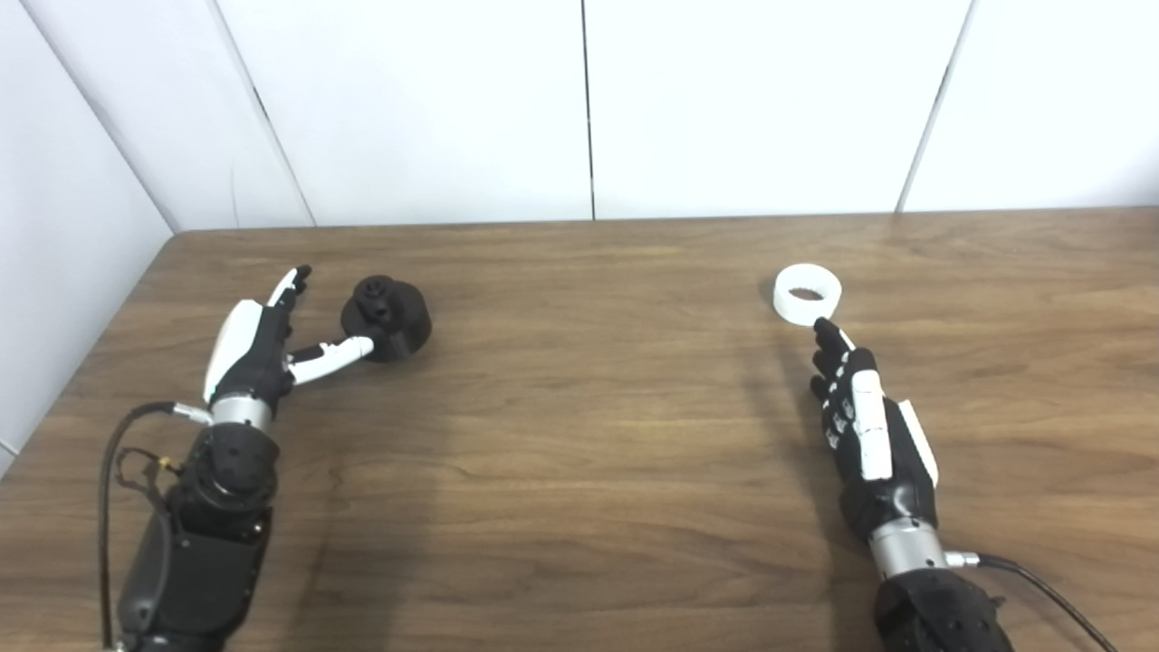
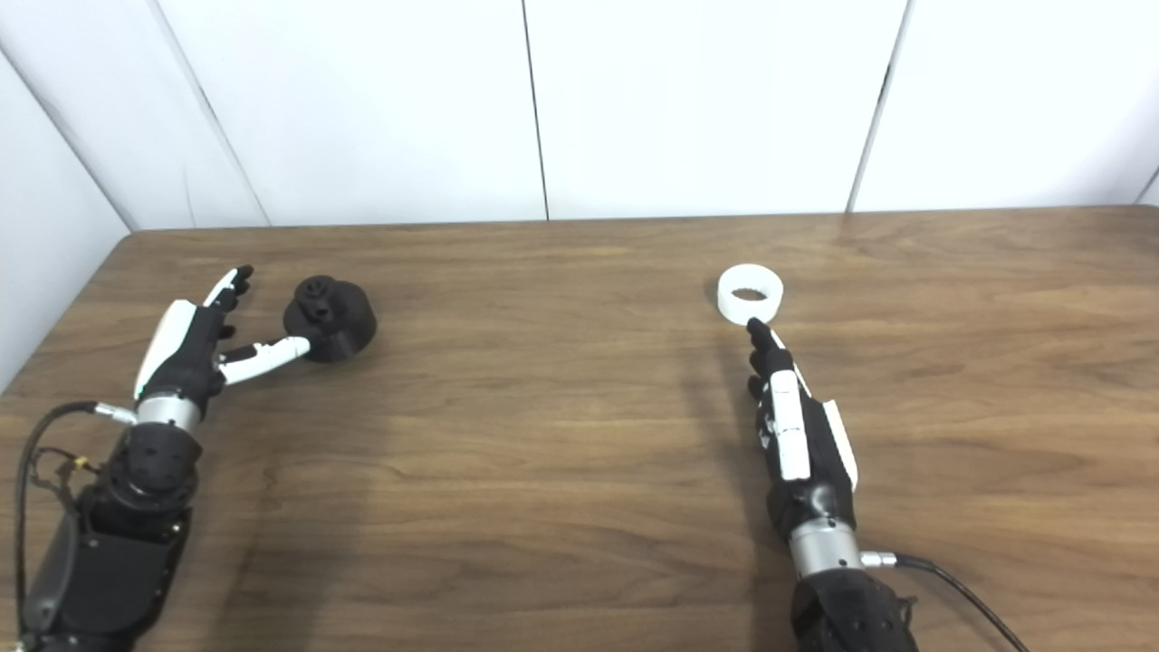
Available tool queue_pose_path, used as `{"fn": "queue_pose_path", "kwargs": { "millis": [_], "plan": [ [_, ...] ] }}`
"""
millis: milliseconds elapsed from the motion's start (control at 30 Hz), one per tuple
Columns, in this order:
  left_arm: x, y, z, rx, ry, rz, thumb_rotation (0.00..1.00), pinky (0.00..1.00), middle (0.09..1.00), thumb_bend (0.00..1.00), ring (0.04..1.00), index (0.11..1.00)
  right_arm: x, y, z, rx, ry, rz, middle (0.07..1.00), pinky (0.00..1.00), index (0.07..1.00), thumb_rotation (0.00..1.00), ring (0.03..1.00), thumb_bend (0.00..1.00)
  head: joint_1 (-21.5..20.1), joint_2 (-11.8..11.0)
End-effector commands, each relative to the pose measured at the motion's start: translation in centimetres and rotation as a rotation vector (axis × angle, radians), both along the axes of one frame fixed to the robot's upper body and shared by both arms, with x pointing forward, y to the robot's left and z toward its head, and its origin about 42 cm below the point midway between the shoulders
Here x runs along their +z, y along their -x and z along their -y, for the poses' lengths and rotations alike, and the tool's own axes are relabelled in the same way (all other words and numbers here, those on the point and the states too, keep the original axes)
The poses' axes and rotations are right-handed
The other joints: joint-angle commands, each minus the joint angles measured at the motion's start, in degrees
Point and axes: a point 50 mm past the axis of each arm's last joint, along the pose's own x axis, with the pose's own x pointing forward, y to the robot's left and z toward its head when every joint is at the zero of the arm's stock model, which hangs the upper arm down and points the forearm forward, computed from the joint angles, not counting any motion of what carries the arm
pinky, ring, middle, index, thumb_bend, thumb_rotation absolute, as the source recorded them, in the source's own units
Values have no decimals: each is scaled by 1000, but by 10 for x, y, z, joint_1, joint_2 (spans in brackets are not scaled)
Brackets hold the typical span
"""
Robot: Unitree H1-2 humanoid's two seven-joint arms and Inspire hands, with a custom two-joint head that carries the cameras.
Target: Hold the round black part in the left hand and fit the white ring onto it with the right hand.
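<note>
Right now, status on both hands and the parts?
Left hand open beside black part. Right hand open, fingers just short of white ring. Nothing between them.

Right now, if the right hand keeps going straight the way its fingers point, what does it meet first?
The white ring. The right hand points up the table, fingertips at the ring's near edge; actual contact is unclear. Hand looks open, holding nothing.

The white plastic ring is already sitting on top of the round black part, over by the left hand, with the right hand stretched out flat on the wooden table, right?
Not quite. The white plastic ring lies alone on the wooden table, just ahead of the right hand, far from the round black part by the left hand. The left eye view shows it.
</note>
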Motion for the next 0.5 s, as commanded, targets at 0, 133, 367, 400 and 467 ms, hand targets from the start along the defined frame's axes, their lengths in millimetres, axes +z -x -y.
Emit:
{"fn": "queue_pose_path", "kwargs": {
  "millis": [0,133,367,400,467],
  "plan": [
    [37,-18,-8,-33,-79,97,442,903,974,993,983,965,12,-4,-5,3,-10,70,974,1000,919,1000,985,532,0,0],
    [40,-24,-11,-53,-101,94,433,906,961,1000,979,956,12,-4,-4,-3,-7,67,968,1000,919,1000,979,533,1,0],
    [43,-27,-13,-103,-92,60,392,927,978,1000,998,962,12,-4,-3,-1,-8,68,965,1000,922,1000,980,547,0,-2],
    [43,-28,-13,-113,-88,56,385,934,981,1000,999,962,12,-4,-3,-3,-7,68,965,1000,922,1000,980,551,0,-2],
    [45,-28,-13,-132,-81,34,373,957,990,1000,1000,970,12,-4,-2,-8,-6,63,964,997,920,1000,978,558,-2,-2]
  ]
}}
